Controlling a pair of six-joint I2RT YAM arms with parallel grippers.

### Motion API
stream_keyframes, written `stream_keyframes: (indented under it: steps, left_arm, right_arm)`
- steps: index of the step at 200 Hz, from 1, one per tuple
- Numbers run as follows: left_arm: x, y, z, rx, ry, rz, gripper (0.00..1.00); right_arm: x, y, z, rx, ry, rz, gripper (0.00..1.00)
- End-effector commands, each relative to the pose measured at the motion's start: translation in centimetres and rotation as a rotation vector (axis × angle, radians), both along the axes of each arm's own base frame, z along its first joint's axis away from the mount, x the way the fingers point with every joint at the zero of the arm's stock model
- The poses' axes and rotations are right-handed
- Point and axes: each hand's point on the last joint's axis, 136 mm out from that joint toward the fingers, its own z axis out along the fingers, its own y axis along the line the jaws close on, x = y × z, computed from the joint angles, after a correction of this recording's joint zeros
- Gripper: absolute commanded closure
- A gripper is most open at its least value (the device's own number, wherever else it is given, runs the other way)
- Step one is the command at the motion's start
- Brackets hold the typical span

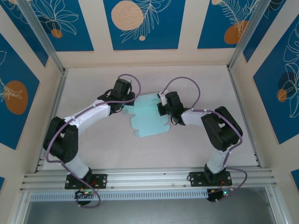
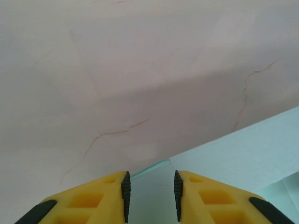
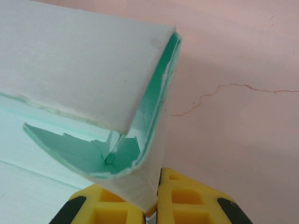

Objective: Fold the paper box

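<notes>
The paper box [image 1: 148,116] is a pale mint card sheet, partly folded, lying mid-table between my two arms. My left gripper [image 1: 127,103] is at its left edge. In the left wrist view its yellow fingers [image 2: 150,179] stand a little apart, with a corner flap of the paper box [image 2: 224,158] lying in the gap. My right gripper [image 1: 161,108] is at the sheet's right edge. In the right wrist view that gripper [image 3: 158,196] is shut on a raised flap of the paper box [image 3: 84,70], whose greener inner side shows folded over.
The pinkish table top [image 1: 196,140] has fine cracks. Aluminium posts and a front rail [image 1: 145,177] frame it, with blue-patterned walls [image 1: 140,23] behind and at both sides. Both arm bases sit at the near edge.
</notes>
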Motion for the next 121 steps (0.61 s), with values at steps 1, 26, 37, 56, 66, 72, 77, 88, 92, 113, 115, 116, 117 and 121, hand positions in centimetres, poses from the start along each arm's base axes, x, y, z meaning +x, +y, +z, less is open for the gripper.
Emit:
stream_keyframes:
  steps: [1,26,37,56,66,72,77,88,92,113,115,116,117,121]
  left_arm:
    - [-0.6,0.6,0.2,0.034,0.003,0.049,0.7]
    - [-1.1,1.1,-0.6,0.057,0.015,0.066,0.74]
    - [-1.2,1.0,-1.1,0.057,0.03,0.066,0.76]
    - [-1.5,0.4,-1.8,0.036,0.043,0.057,0.79]
    - [-1.7,0.1,-2.1,0.033,0.049,0.053,0.8]
    - [-1.7,0.0,-2.2,0.032,0.051,0.052,0.81]
    - [-1.9,-0.1,-2.4,0.031,0.055,0.052,0.81]
    - [-2.1,-0.1,-2.7,0.022,0.061,0.06,0.83]
    - [-2.2,-0.1,-2.8,0.016,0.065,0.063,0.83]
    - [-2.7,0.3,-3.7,0.002,0.078,0.081,0.84]
    - [-2.8,0.3,-3.8,0.001,0.081,0.082,0.84]
    - [-2.8,0.3,-3.8,0.001,0.081,0.084,0.84]
    - [-2.8,0.3,-3.8,0.0,0.081,0.084,0.84]
    - [-2.9,0.4,-4.0,0.0,0.083,0.086,0.84]
  right_arm:
    - [0.8,0.3,0.5,0.016,-0.014,-0.011,0.88]
    - [0.7,0.4,0.3,0.027,-0.007,-0.008,0.88]
    - [0.6,0.6,0.2,0.032,-0.002,-0.001,0.88]
    - [0.5,0.8,0.0,0.038,0.005,0.009,0.88]
    - [0.4,0.8,-0.2,0.039,0.01,0.011,0.88]
    - [0.4,0.8,-0.2,0.042,0.011,0.011,0.88]
    - [0.4,0.8,-0.3,0.043,0.015,0.014,0.88]
    - [0.3,0.9,-0.4,0.047,0.021,0.016,0.88]
    - [0.3,0.9,-0.5,0.048,0.023,0.016,0.88]
    - [0.2,1.1,-0.8,0.055,0.035,0.022,0.87]
    - [0.2,1.1,-0.8,0.055,0.035,0.022,0.87]
    - [0.2,1.1,-0.8,0.056,0.036,0.023,0.87]
    - [0.2,1.1,-0.9,0.055,0.036,0.023,0.87]
    - [0.2,1.2,-0.9,0.056,0.037,0.024,0.87]
